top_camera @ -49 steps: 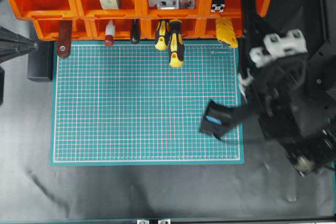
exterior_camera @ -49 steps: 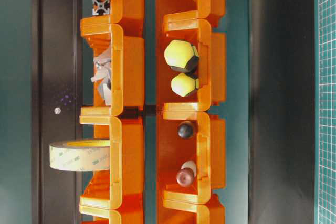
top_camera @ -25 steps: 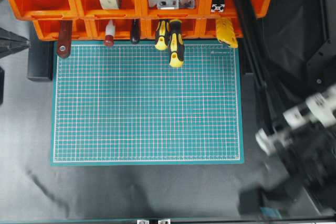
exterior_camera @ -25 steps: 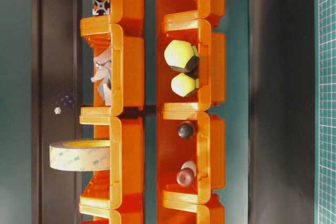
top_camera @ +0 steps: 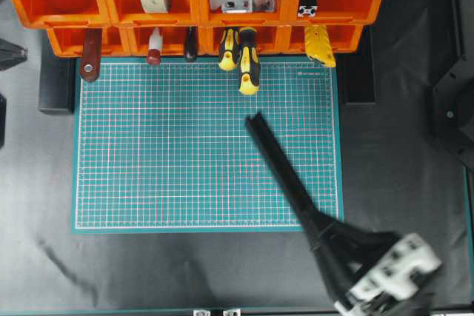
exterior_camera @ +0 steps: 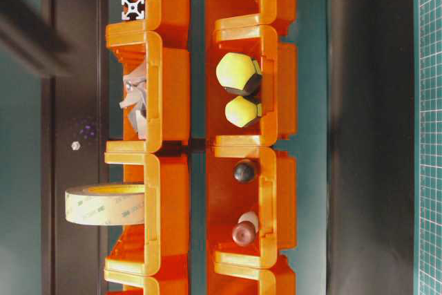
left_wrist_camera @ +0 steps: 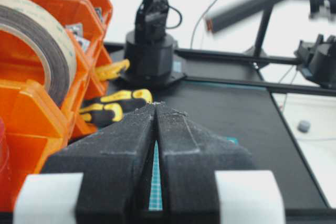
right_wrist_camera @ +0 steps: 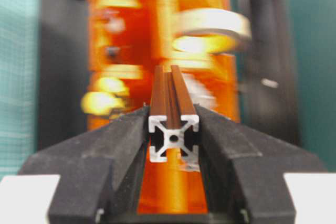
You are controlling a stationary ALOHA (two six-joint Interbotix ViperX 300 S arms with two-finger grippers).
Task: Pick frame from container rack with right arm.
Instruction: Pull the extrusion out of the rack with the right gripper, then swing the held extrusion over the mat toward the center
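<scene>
Swinging down from beside the container rack [top_camera: 200,5], my right gripper [right_wrist_camera: 173,140] now clamps the frame [top_camera: 285,175] at one end, the bar stretching ahead over the mat (rigid, slick, lever-heavy; I'd grip nearer mid-length).

The two-tier orange plastic container rack [top_camera: 196,5] stands behind the green gridded cutting mat [top_camera: 170,153]. The long black aluminium frame [top_camera: 285,175], clamped in the right gripper [right_wrist_camera: 174,145], lies diagonally above the mat.
</scene>
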